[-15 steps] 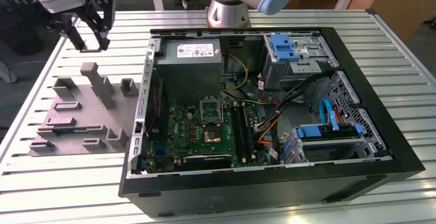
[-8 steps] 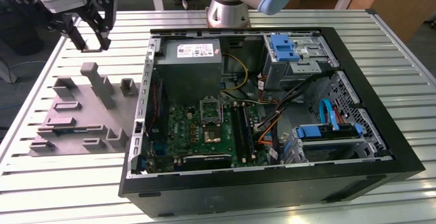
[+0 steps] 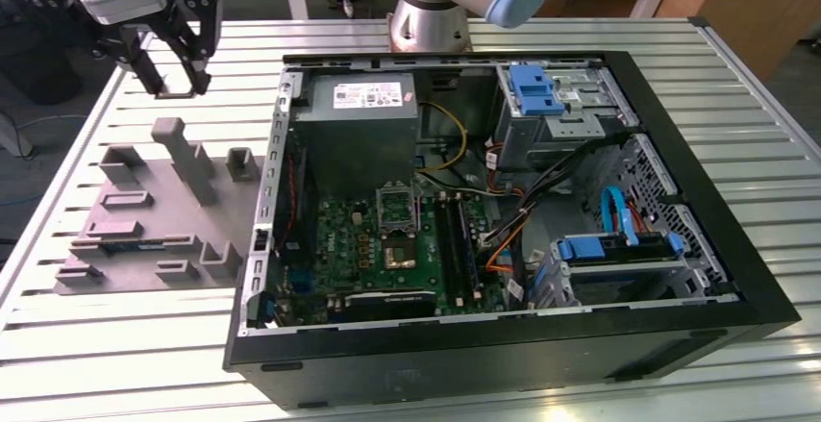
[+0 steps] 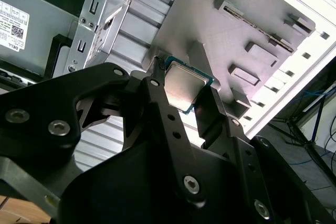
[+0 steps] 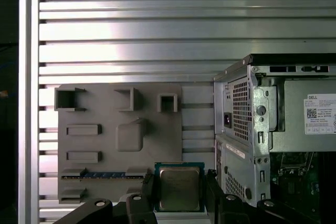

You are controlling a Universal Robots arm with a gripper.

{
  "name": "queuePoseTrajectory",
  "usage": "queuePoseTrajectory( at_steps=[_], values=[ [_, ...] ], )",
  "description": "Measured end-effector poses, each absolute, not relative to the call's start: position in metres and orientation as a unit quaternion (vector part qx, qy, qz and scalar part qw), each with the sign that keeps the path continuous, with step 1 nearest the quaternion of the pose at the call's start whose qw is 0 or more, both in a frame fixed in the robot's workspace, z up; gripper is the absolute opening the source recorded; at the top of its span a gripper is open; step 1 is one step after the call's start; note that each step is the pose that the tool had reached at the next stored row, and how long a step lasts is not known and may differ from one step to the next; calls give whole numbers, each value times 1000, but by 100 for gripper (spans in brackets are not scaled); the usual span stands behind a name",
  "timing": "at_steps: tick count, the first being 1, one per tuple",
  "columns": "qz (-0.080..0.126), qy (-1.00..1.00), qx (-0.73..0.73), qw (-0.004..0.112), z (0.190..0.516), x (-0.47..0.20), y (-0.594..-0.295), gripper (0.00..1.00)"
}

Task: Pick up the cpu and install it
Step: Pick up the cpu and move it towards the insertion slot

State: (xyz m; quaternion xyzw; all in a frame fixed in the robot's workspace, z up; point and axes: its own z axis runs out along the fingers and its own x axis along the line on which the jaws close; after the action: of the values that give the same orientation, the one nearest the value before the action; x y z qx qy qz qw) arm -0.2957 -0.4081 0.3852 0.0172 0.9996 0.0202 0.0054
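Silvery cpu (thin green rim), black gripper, grey holder plate, ribbed silver table

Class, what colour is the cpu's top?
The cpu is silvery-grey; clearest in the first wrist view.

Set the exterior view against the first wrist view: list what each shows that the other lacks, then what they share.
Exterior view, of the two: the motherboard with its CPU socket, the blue drive brackets, the cables and the arm's base. First wrist view, of the two: the cpu, clamped between the fingers of the end effector. Shared: the end effector, the grey parts tray, the open PC case, its power supply and the slatted table.
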Motion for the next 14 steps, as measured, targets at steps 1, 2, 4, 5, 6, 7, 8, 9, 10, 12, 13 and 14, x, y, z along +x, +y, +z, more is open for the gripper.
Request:
queuePoseTrajectory(
  at_steps=[1,2,4,5,6,7,8,9,10,12,13,14],
  values=[
    [20,1000,17,5,385,-295,-408,47],
    [20,1000,17,5,385,-295,-408,47],
    [20,1000,17,5,385,-295,-408,47],
    [20,1000,17,5,385,-294,-408,47],
    [20,1000,17,5,385,-294,-408,47],
    [20,1000,17,5,385,-294,-408,47],
    [20,1000,17,5,385,-293,-408,47],
    [20,1000,17,5,385,-293,-408,47],
    [20,1000,17,5,385,-293,-408,47],
    [20,1000,17,5,385,-292,-408,47],
    [20,1000,17,5,385,-292,-408,47],
    [20,1000,17,5,385,-291,-408,47]
  ],
)
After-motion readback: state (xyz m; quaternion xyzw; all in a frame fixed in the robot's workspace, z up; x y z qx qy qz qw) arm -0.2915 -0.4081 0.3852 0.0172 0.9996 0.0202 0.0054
